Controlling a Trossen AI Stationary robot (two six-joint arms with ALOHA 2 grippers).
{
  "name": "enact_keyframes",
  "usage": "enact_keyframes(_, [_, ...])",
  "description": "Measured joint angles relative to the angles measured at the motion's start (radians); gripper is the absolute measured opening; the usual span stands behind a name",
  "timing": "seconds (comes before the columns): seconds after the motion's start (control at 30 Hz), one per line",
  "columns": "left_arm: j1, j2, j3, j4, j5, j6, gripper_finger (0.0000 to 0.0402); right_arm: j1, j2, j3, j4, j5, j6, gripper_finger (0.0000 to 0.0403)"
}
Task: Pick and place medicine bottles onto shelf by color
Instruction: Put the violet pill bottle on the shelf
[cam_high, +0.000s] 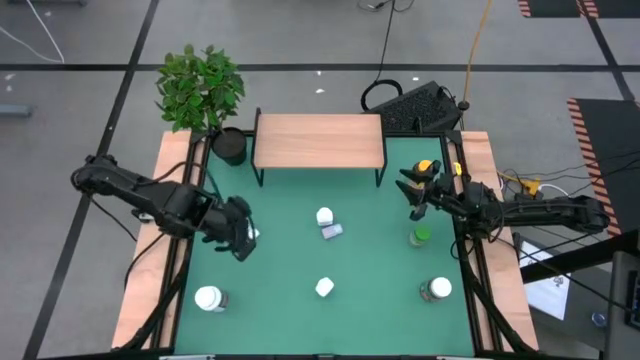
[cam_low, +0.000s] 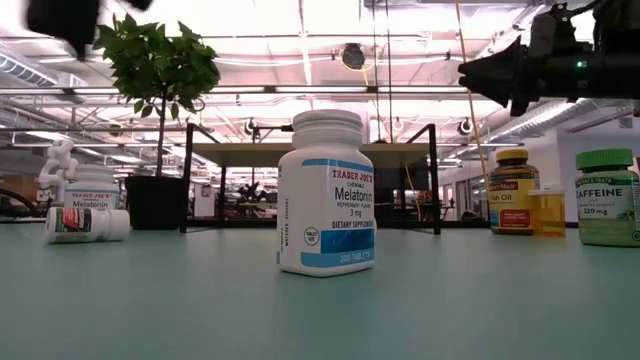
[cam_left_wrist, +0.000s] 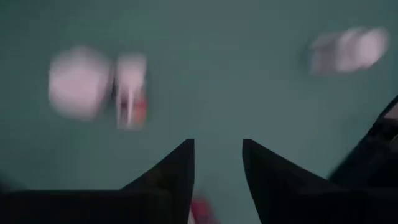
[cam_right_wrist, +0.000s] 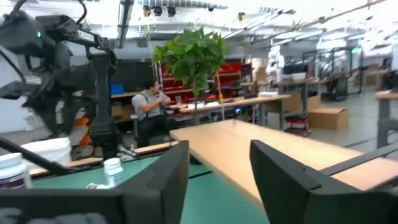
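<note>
Medicine bottles stand scattered on the green table: a white one (cam_high: 324, 216) with another lying beside it (cam_high: 332, 231), a white one (cam_high: 324, 288) nearer, white-capped ones at near left (cam_high: 208, 298) and near right (cam_high: 437, 290), a green one (cam_high: 421, 236) and a yellow-capped one (cam_high: 427, 167). The shelf (cam_high: 318, 140) stands at the far edge on thin black legs. My left gripper (cam_left_wrist: 217, 144) hangs open above the table's left part (cam_high: 243, 238), pointing down, with nothing between its fingers. My right gripper (cam_right_wrist: 219, 149) is open at the right (cam_high: 408, 185), pointing level toward the shelf.
A black plant pot (cam_high: 230, 145) with a leafy plant stands left of the shelf. Wooden rails (cam_high: 150, 280) run along both sides of the table. The low view shows a Melatonin bottle (cam_low: 326, 195) at centre. A person (cam_right_wrist: 149, 106) sits in the room beyond.
</note>
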Motion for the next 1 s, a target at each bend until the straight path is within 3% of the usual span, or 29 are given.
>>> enact_keyframes(0.17, [-0.108, 0.021, 0.0, -0.086, 0.186, -0.304, 0.0147, 0.0, 0.0, 0.0, 0.076, 0.027, -0.073, 0.0197])
enact_keyframes(0.53, [-0.406, 0.022, 0.0, -0.025, 0.208, -0.877, 0.0147, -0.001, 0.007, 0.0, 0.096, 0.027, -0.134, 0.0201])
enact_keyframes(0.67, [-0.472, 0.019, 0.0, 0.028, 0.203, -0.936, 0.0147, -0.001, 0.027, 0.0, 0.078, 0.028, -0.135, 0.0201])
enact_keyframes(0.87, [-0.501, 0.019, 0.001, 0.021, 0.078, -0.927, 0.0147, -0.001, 0.06, 0.0, 0.078, 0.031, -0.134, 0.0201])
enact_keyframes(1.0, [-0.501, 0.048, 0.002, 0.025, 0.09, -0.941, 0.0148, -0.001, 0.08, 0.0, 0.085, 0.031, -0.134, 0.0201])
